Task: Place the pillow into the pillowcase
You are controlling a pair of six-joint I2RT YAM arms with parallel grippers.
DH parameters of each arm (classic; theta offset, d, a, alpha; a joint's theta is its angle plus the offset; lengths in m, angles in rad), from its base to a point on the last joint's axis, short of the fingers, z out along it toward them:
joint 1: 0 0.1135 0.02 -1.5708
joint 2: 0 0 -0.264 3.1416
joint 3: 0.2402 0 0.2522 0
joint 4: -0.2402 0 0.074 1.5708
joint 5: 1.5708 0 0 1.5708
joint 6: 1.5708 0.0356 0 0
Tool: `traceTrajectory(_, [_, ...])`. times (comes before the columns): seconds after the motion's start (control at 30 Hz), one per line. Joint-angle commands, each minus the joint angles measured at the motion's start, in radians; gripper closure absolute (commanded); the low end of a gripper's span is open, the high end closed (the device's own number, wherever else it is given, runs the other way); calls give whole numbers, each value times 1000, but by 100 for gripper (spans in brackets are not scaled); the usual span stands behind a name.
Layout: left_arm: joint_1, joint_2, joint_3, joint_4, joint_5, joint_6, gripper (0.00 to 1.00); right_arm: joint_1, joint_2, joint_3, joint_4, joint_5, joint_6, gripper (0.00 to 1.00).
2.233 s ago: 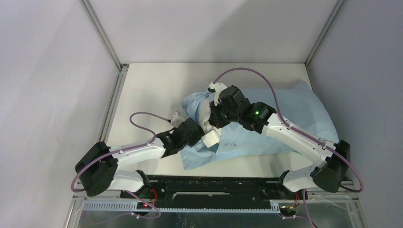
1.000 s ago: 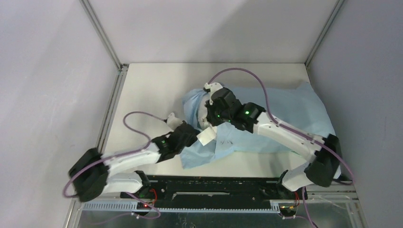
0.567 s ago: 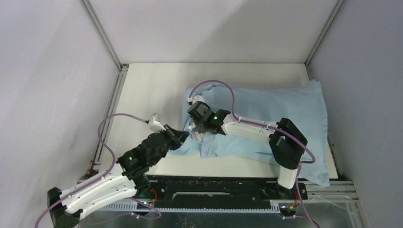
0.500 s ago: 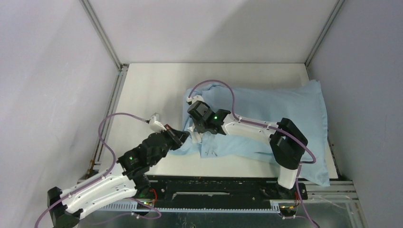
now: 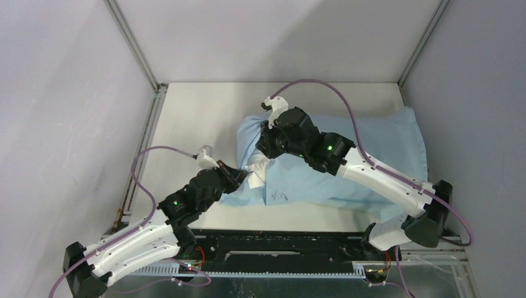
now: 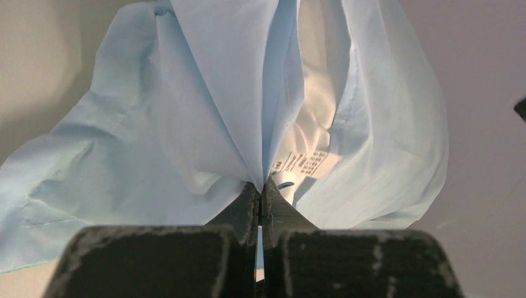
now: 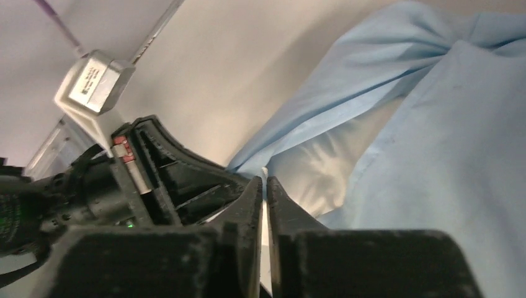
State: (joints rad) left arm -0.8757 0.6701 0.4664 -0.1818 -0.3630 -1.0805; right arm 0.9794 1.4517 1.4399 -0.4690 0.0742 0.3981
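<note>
L gripper [image 6: 260, 185] jaws pressed tight on a pinch of the pillowcase [image 6: 205, 93] – folds fan out from the tips. R gripper [image 7: 264, 181] jaws nearly shut but not holding the pillowcase's mouth edge, tips well above the L's. Inside lies the pillow [image 6: 313, 118] – cream cloth showing thru the open mouth, w/ a printed label [image 6: 305, 162] near the L tips. Pillowcase lies centre-right on the table [image 5: 198, 112]. L arm reaches in low from near-left. R arm arches over the pillowcase, wrist angled down-left.

Pale grey walls [image 5: 62, 93] enclose a white table [image 5: 198, 112] framed by aluminium posts [image 5: 133, 43].
</note>
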Motion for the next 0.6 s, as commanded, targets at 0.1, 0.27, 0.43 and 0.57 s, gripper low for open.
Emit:
traceTrajectory(0.1, [16, -13, 84, -4, 14, 74, 100, -14, 148, -98, -1, -125, 81, 100])
traceTrajectory(0.27, [-12, -81, 223, -79, 18, 106, 100, -55, 345, -151, 73, -76, 94, 100])
traceTrajectory(0.43, [-35, -60, 249, -61, 17, 91, 100, -56, 346, -180, 138, -74, 113, 100])
traceTrajectory(0.57, [-35, -12, 176, 0, 20, 43, 100, -60, 217, -186, 136, -44, 109, 90])
